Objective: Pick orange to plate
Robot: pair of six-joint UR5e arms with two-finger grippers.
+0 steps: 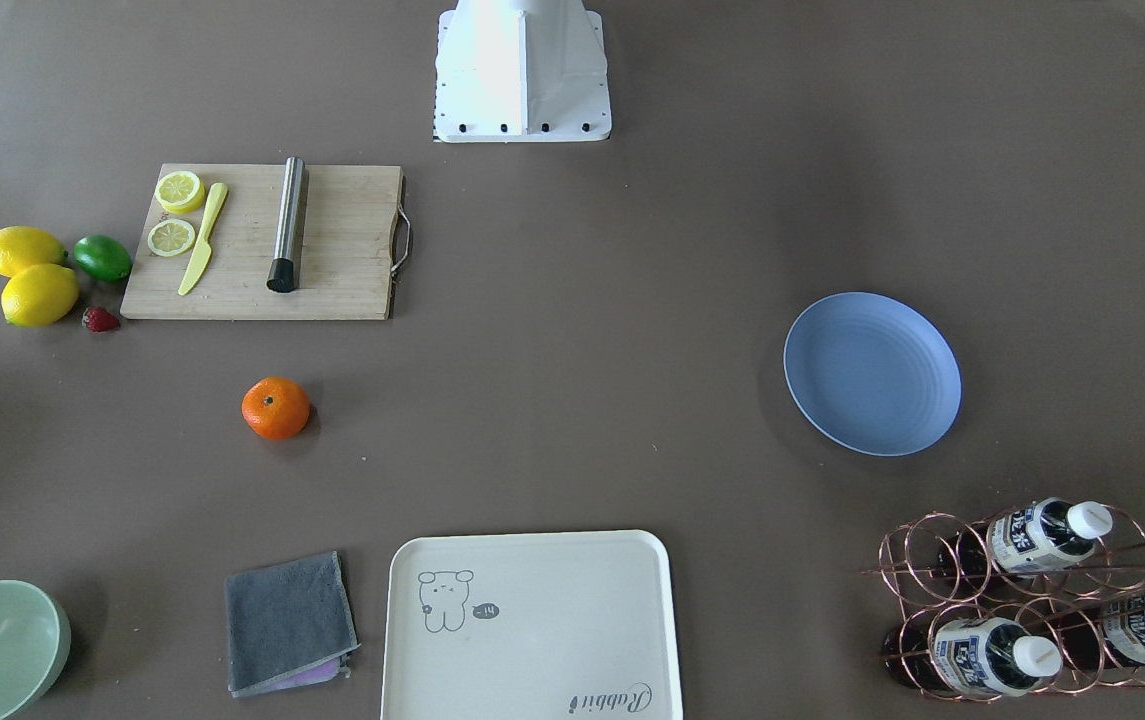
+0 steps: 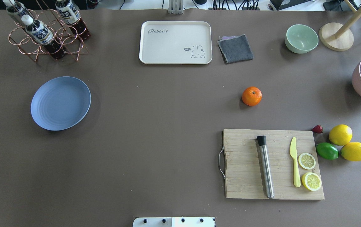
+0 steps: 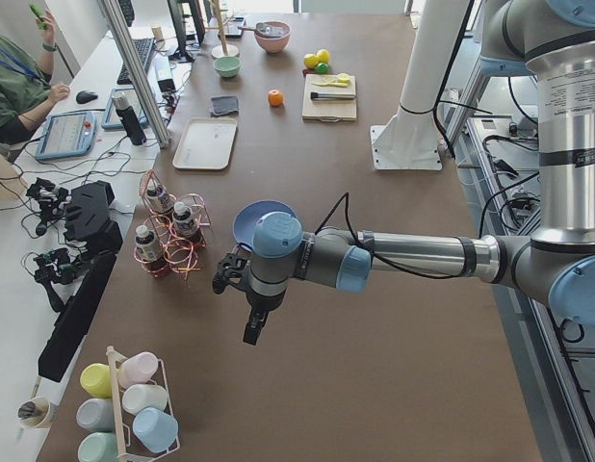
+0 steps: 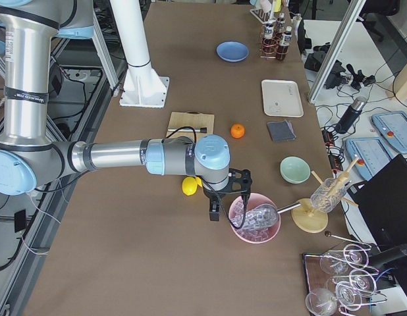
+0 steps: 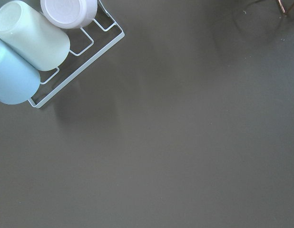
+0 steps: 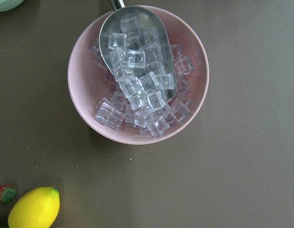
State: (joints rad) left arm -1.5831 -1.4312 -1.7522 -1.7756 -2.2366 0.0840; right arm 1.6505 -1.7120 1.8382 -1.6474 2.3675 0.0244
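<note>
Overhead exterior: the orange (image 2: 252,96) sits alone on the brown tabletop (image 2: 155,132), right half, between the grey cloth (image 2: 235,48) and the cutting board (image 2: 246,176), touching neither.
- Plate (image 2: 60,103): left half, well apart from the orange, ridged face fully showing. Only bare tabletop lies between the two.
- On the board: steel muddler (image 2: 265,167), yellow knife (image 2: 295,167), two lemon slices (image 2: 306,160).
- Just beside the board's right edge: strawberry (image 2: 317,129), lime (image 2: 327,151), two lemons (image 2: 340,134).
- Far edge: cream tray (image 2: 167,47) with a rabbit print, green bowl (image 2: 301,38), copper rack (image 2: 46,47) with bottles lying in its rings, near the plate.

Jaws:
- Left jaws: seen only in the exterior left view, on the left arm (image 3: 403,255). They hang above the tabletop near the copper rack. Wide open, holding nothing.
- Right jaws: seen only in the exterior right view, on the right arm (image 4: 118,157), hanging by the pink bowl (image 6: 85,102), well apart from the orange. State likewise wide open.

Containers:
- Pink bowl: ice cubes (image 6: 137,92) and a metal scoop (image 6: 113,19) heaped with them.
- White wire rack (image 5: 85,64): pastel cups (image 5: 35,38) lying on their sides.
</note>
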